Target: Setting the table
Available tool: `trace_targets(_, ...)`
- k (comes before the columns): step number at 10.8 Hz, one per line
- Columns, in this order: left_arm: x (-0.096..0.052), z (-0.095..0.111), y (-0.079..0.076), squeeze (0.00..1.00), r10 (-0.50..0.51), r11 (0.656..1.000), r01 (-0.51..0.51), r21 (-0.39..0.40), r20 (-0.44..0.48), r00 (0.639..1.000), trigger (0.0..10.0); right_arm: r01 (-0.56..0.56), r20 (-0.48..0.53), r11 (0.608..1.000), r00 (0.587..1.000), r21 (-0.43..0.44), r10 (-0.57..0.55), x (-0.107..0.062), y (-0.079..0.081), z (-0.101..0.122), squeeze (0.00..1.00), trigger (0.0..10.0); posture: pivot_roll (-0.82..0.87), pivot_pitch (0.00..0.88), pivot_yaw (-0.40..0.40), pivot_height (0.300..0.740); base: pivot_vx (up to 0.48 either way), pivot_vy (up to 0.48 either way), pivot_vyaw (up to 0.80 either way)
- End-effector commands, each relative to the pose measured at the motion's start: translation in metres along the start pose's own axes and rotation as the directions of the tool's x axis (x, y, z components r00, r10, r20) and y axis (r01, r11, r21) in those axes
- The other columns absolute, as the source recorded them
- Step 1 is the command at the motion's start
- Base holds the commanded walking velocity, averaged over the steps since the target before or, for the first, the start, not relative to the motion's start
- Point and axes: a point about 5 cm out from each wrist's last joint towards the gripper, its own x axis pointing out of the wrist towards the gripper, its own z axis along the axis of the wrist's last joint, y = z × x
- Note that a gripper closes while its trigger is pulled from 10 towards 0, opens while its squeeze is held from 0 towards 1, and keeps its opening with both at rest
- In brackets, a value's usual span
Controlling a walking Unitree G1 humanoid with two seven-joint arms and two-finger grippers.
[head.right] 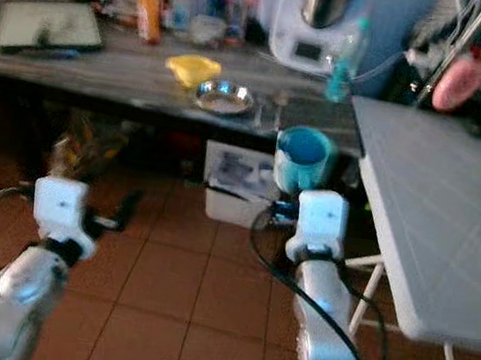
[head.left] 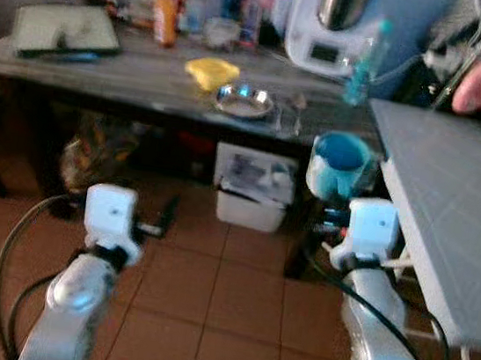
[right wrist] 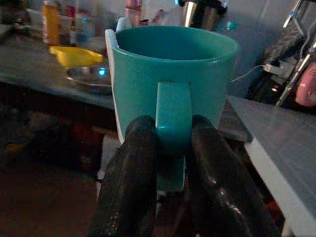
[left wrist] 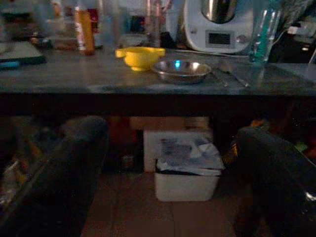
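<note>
Right gripper jaws pinch teal mug handle; left gripper jaws spread, facing table.

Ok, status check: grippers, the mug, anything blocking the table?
Right gripper shut on teal mug handle, held short of the dark table. Left gripper open, empty. Steel bowl, yellow bowl near table edge.

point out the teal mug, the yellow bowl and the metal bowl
teal mug (right wrist: 173, 64), right wrist view, on its outer wall above the handle
yellow bowl (head.left: 211, 72), left eye view, on the middle of its top
metal bowl (left wrist: 180, 70), left wrist view, on its inner bottom
</note>
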Motion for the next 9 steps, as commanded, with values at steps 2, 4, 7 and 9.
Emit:
trace_targets(2,0.0047,0.0085,-0.01,0.0,-0.032,0.999,0.032,-0.012,0.038,0.999,10.0,0.033,0.01,0.999,0.999,-0.02,-0.033,-0.0017,-0.0118,0.0014,0.0,10.0,0.14,0.002,-0.047,0.74,0.48,0.0,0.0)
trace_targets(4,0.0053,0.008,-0.0105,0.0,-0.037,0.999,0.038,-0.01,0.034,0.999,10.0,0.037,0.009,0.999,0.999,-0.023,-0.037,-0.0018,-0.0118,0.0007,0.0,10.0,0.14,0.0,-0.045,0.74,0.48,0.0,0.0)
trace_targets(7,0.0062,0.0086,-0.0115,0.0,-0.041,0.999,0.041,-0.01,0.036,0.999,10.0,0.032,0.011,0.999,0.999,-0.026,-0.032,-0.0012,-0.0107,0.0001,0.0,10.0,0.14,0.0,-0.049,0.74,0.48,0.0,0.16)
trace_targets(9,0.0069,0.0094,-0.0114,0.0,-0.041,0.999,0.042,-0.009,0.039,0.998,10.0,0.031,0.012,0.999,0.999,-0.025,-0.031,-0.0001,-0.0108,0.0001,0.0,10.0,0.15,0.0,-0.05,0.74,0.48,0.0,0.0)
